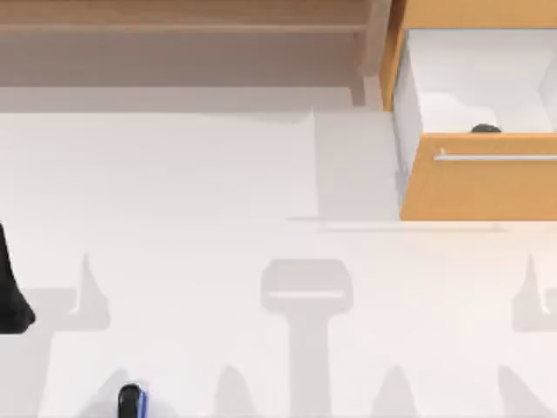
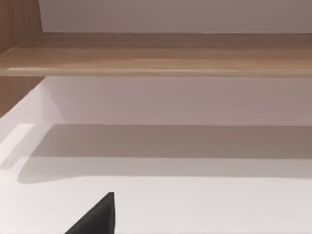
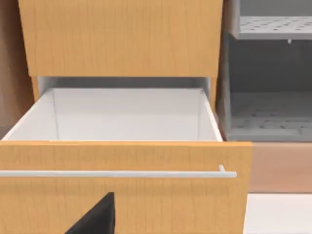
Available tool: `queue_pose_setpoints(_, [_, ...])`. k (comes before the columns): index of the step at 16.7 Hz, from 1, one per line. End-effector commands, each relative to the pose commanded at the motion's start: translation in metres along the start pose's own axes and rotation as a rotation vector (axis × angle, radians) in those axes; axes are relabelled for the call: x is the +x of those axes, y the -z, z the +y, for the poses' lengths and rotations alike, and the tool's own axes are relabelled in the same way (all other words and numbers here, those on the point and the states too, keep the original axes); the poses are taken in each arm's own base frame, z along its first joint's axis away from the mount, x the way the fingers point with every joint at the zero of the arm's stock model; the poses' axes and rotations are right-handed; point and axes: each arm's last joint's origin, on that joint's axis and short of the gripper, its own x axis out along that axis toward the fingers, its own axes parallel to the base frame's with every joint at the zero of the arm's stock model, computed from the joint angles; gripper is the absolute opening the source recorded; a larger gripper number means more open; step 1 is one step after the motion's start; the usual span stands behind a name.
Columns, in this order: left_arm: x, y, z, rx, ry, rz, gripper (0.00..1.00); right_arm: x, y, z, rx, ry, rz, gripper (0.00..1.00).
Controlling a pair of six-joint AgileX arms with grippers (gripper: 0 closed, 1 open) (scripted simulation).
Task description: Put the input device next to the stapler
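A wide white table (image 1: 174, 261) spreads out ahead of both AgileX arms. In front of the left gripper (image 2: 97, 219), seen as a black wedge at the edge of its wrist view, the bare tabletop runs to a long wooden shelf (image 2: 156, 53) along the back wall. Whether this gripper is apart or together cannot be told.

Straight ahead of the right gripper (image 3: 97, 217), also seen as a black wedge, stands a wooden cabinet (image 3: 122, 34). Its drawer (image 3: 122, 156) is pulled open toward the gripper. The drawer has a white inside and a thin silver handle (image 3: 117, 173) across its front. Beside the cabinet, further toward the table's right, is a grey perforated rack (image 3: 268, 112). Whether the right gripper is apart or together cannot be told either.

At the left edge of the top view sits a black pointed shape (image 1: 13, 296); what it is cannot be told.

The stapler (image 1: 130, 402), black with a blue stripe, lies at the near edge of the table on the left, partly cut off and well apart from the drawer.

The input device (image 1: 486, 129) lies inside the open drawer, a small dark rounded shape just behind the drawer front, ahead of the right gripper and well apart from the stapler.
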Motion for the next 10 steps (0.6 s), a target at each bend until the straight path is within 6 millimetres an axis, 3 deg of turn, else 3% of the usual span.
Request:
queue_pose_setpoints(5, [0.000,0.000,0.000,0.000,0.000,0.000,1.00,0.000,-0.010,0.001,0.012,-0.005,0.040,1.00])
queue_pose_setpoints(10, [0.000,0.000,0.000,0.000,0.000,0.000,1.00,0.013,-0.062,0.003,0.060,-0.011,0.225,1.00])
